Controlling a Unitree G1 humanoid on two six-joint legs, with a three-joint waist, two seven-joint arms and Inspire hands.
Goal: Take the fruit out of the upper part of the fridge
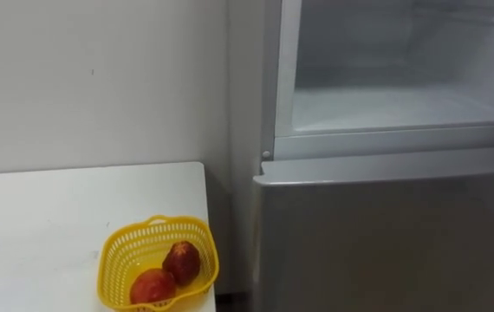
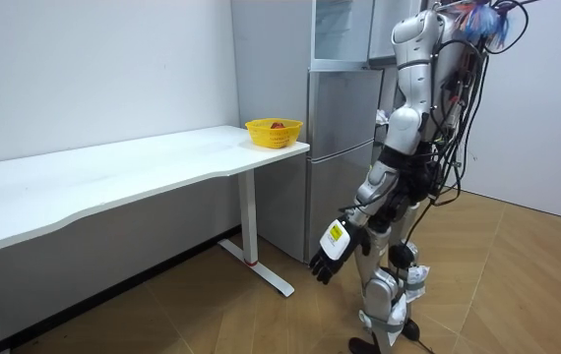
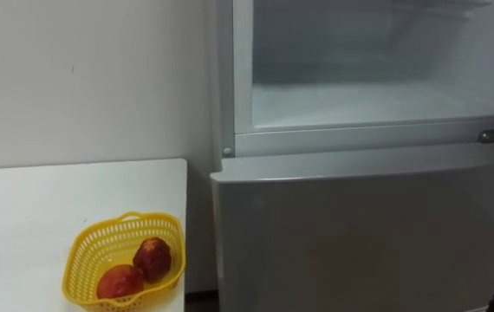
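Stands facing the fridge (image 1: 386, 225), left hand (image 2: 332, 258) hung low by the thigh, fingers slack and apart, holding nothing. Finds the upper compartment (image 1: 394, 104) open, shelf seemingly bare. Finds 2 red fruits (image 1: 182, 262) in the yellow basket (image 1: 117, 247) at the table (image 1: 56, 225)'s right edge, just beside the fridge. Probably nearer the left hand, forward and well above it.
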